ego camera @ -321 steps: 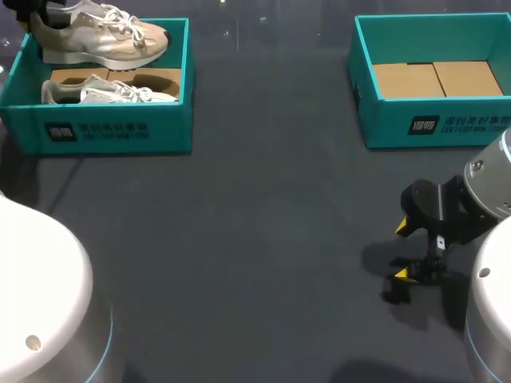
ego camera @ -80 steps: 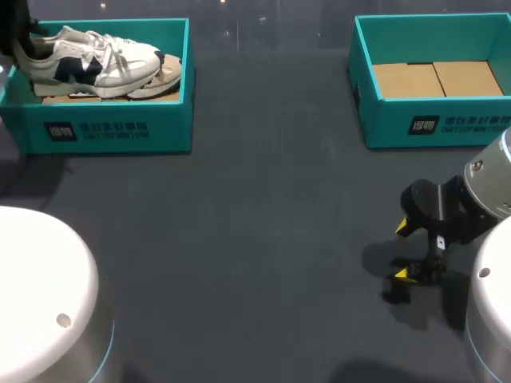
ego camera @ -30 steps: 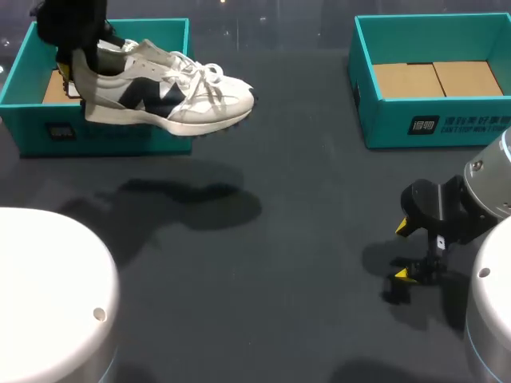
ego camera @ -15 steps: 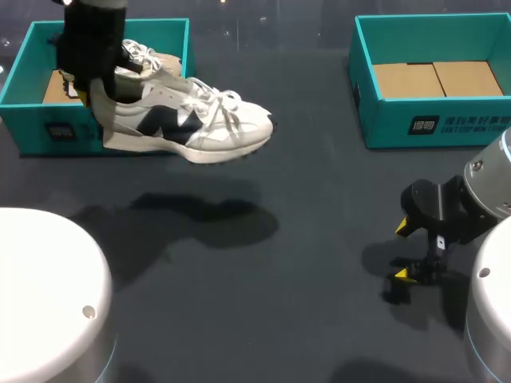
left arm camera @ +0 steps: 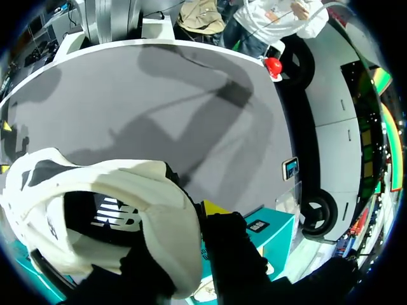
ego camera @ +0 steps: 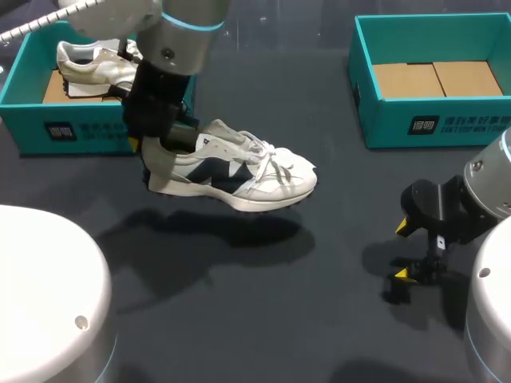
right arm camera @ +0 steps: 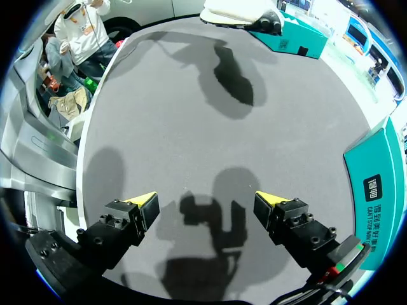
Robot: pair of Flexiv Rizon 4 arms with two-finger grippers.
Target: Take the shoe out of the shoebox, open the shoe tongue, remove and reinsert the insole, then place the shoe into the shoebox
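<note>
The shoe (ego camera: 231,169) is held above the worktop (ego camera: 335,239), heel clamped by the left gripper (ego camera: 150,148), one finger hidden inside, while the right gripper (right arm camera: 206,204) is kept with fingers apart.

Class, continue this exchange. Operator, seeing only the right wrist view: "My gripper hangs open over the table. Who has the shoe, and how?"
Observer: The left gripper is shut on the shoe at its heel collar.
Operator: Is the left shoebox empty?
Observer: No, a second shoe lies inside the left shoebox.
Operator: And the right shoebox?
Observer: The right shoebox shows only its cardboard floor.
</note>
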